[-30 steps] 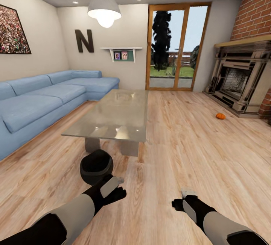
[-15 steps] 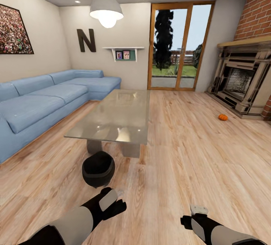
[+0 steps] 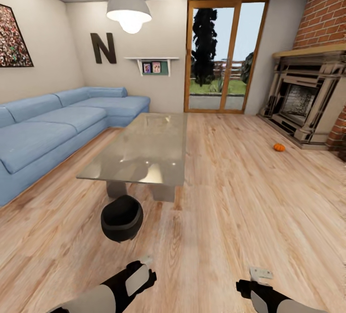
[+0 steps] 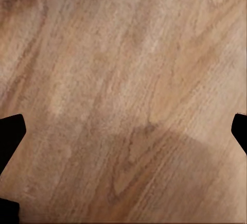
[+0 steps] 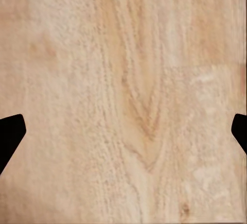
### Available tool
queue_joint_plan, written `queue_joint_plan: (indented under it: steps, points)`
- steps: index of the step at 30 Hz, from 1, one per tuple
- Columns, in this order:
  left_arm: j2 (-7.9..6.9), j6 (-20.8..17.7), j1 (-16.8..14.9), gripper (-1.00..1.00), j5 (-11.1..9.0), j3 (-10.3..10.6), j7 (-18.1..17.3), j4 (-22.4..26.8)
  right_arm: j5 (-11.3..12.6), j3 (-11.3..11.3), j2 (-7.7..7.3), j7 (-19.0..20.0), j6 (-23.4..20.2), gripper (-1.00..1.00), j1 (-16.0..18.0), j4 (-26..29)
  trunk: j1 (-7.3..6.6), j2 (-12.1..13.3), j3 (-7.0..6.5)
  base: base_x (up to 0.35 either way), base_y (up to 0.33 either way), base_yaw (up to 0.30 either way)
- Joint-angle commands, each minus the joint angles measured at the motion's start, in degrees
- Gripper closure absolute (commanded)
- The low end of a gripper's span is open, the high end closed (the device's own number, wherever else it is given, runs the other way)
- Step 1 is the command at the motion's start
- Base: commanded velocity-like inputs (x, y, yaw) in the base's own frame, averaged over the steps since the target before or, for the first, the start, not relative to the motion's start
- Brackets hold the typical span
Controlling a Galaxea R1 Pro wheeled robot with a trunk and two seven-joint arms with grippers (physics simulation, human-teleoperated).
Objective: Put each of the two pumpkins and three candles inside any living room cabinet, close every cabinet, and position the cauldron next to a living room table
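The black cauldron sat on the wooden floor just beside the near end of the glass-topped surface, close to its pale legs. One small orange pumpkin lay on the floor near the front edge of the fireplace hearth, well apart from the cauldron. A blue corner sofa ran along the left wall, leaving a lane of bare floor between its front edge and the long side of the glass top. On the other side, a wide stretch of open boards reached from the glass top across to the fireplace and back to the glazed door.

Both arms reached forward low. The left end effector hung over bare floor, short of the cauldron and apart from it. The right end effector hung over bare floor too, well clear of everything. In each wrist view the dark fingertips sat at opposite margins with plain floorboards between them, so both end effectors were spread wide, holding nothing; the right one's tips showed the same.
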State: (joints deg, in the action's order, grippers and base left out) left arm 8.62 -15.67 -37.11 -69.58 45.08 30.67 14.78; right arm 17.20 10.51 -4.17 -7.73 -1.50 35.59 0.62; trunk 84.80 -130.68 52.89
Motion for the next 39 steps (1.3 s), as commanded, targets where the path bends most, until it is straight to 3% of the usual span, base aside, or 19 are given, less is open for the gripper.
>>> queue_joint_plan:
  steps: [1,18,24,26,30,39]
  points:
    - [0.00,0.17,0.11,-1.00,0.02,0.05,0.00,-0.26,0.01,-0.02,-0.02,0.00,0.26,-1.00,-0.07,0.00,-0.23,0.41,-0.13,0.000,0.000,-0.231]
    - [0.00,0.47,0.63,-1.00,0.06,0.18,0.00,-0.71,-0.04,0.01,-0.05,0.02,0.84,-1.00,-0.25,-0.02,-3.96,7.23,-2.62,0.000,0.000,-0.268]
    - [0.00,0.47,0.63,-1.00,0.00,0.18,0.00,-0.71,-1.00,0.38,-0.04,0.28,0.98,-1.00,-2.33,-0.59,-5.28,9.64,-3.67,0.000,0.000,-0.071]
    - [0.00,0.47,0.63,-1.00,-0.02,0.18,0.00,-0.77,-2.96,0.45,-0.07,0.38,1.17,-1.00,-3.01,-0.61,-5.72,10.44,-4.03,0.000,0.000,-0.008]
    - [0.00,0.47,0.63,-1.00,-0.03,0.18,0.00,-0.87,-4.55,0.47,-0.39,0.42,1.28,-1.00,-3.21,-0.58,-6.60,12.05,-4.74,0.000,0.000,-0.002]
    - [0.00,0.65,0.72,-1.00,-0.03,0.18,0.00,-0.95,-4.53,0.06,-0.51,0.25,3.04,-1.00,-3.25,-0.15,-8.57,15.66,-6.39,0.000,0.000,-0.076]
